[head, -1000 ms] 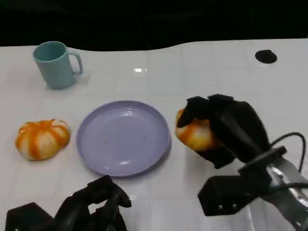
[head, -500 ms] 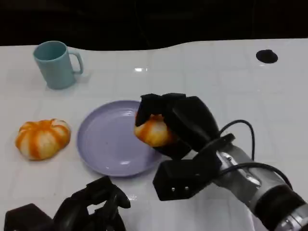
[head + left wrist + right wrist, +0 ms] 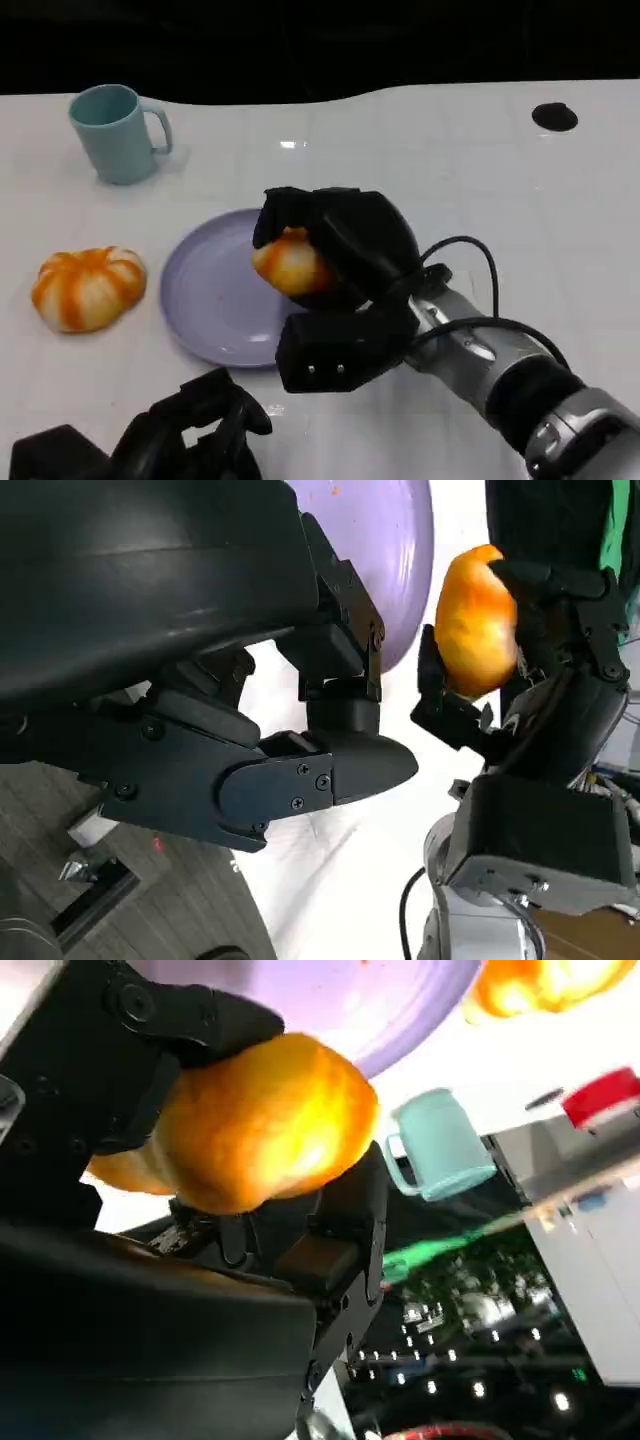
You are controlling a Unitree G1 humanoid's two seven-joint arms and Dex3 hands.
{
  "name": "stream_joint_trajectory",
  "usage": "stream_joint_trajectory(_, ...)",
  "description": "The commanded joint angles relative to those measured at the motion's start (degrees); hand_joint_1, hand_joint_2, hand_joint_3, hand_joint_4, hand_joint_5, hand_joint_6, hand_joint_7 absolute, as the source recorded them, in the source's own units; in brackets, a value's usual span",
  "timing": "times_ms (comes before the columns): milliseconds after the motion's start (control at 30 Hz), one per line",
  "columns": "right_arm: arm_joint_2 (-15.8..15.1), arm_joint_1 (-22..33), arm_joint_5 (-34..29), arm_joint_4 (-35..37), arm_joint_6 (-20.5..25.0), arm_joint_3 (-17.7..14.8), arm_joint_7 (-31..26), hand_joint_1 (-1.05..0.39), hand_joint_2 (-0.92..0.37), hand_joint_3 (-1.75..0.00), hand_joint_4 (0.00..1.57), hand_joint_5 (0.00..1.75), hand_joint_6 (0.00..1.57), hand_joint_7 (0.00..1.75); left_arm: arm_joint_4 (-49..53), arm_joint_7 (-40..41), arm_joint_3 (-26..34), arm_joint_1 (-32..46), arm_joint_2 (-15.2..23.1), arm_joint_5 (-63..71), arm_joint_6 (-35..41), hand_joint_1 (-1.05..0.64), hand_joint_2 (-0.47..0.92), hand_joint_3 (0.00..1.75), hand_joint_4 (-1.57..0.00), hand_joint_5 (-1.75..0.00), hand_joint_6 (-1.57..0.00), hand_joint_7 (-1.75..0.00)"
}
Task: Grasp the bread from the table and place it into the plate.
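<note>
Two breads: we see one golden roll, the bread [image 3: 288,264], held in the air, and a second striped orange loaf [image 3: 88,288] lying on the white table [image 3: 480,180] to the left of the plate.
Right hand: our right hand [image 3: 345,255] has its black fingers wrapped around the bread, holding it over the right part of the lilac plate [image 3: 215,300].
Left hand: our left hand [image 3: 195,435] sits low at the near edge of the table, fingers curled in with nothing in them.
Progress: we judge the grasp and the carry done; the bread is above the plate but not yet resting in it.
Left to do: lowering the bread onto the plate and letting the fingers go.
Head view adds: the whole layout, with a teal mug [image 3: 115,133] standing upright at the far left, well apart from the plate, and a dark round hole [image 3: 553,117] in the table at the far right.
Left wrist view adds: a side look at the bread [image 3: 476,622] in the right hand [image 3: 555,630], with clear air between the bread and the plate [image 3: 395,550].
Right wrist view adds: the bread [image 3: 255,1125] up close, pressed between the fingers [image 3: 190,1015], with the plate [image 3: 400,1005], the mug [image 3: 440,1145] and the second loaf [image 3: 545,982] beyond it.
</note>
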Motion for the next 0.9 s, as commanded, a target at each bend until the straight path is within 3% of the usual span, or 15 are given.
stream_joint_trajectory(33,0.0,-1.4,1.7,-0.3,1.1,0.3,5.7,-0.26,-0.77,-0.42,0.52,0.57,0.62,0.18,-0.7,0.4,0.1,0.5,0.5,0.1,0.5,-0.71,0.92,0.51,-0.79,-1.75,-0.69,-1.43)
stream_joint_trajectory(133,-0.6,-1.5,1.2,-1.2,1.9,1.2,9.8,-0.36,-0.87,-0.19,0.32,0.31,0.47,0.03,-0.6,0.4,0.1,0.6,0.3,0.0,0.1,-0.70,0.92,0.51,-0.79,-1.75,-0.69,-1.43)
stream_joint_trajectory(200,-0.9,-1.1,1.3,-2.6,3.3,1.6,13.7,-0.54,-0.91,-0.19,0.12,0.21,0.31,0.01,-0.7,0.4,0.0,0.6,0.4,0.2,0.1,-0.70,0.92,0.51,-0.79,-1.75,-0.69,-1.42)
stream_joint_trajectory(300,-1.7,0.1,2.3,-6.0,4.6,1.8,19.1,-0.67,-0.92,-0.22,0.02,0.17,0.20,0.00,-0.7,0.3,0.1,0.6,0.2,-0.2,0.2,-0.69,0.92,0.51,-0.79,-1.75,-0.69,-1.42)
stream_joint_trajectory(567,-5.2,3.7,2.4,-15.3,8.4,2.7,29.0,-0.85,-0.92,-0.21,0.00,0.02,0.14,0.00,-1.0,0.3,0.1,0.6,0.5,-0.1,0.6,-0.69,0.92,0.51,-0.79,-1.75,-0.70,-1.40)
stream_joint_trajectory(900,-10.2,10.6,4.5,-27.4,6.2,0.9,29.8,-0.83,-0.92,-0.24,0.08,0.07,0.16,0.02,-0.6,0.1,0.2,0.3,0.4,-0.1,-0.1,-0.69,0.92,0.52,-0.79,-1.75,-0.69,-1.39)
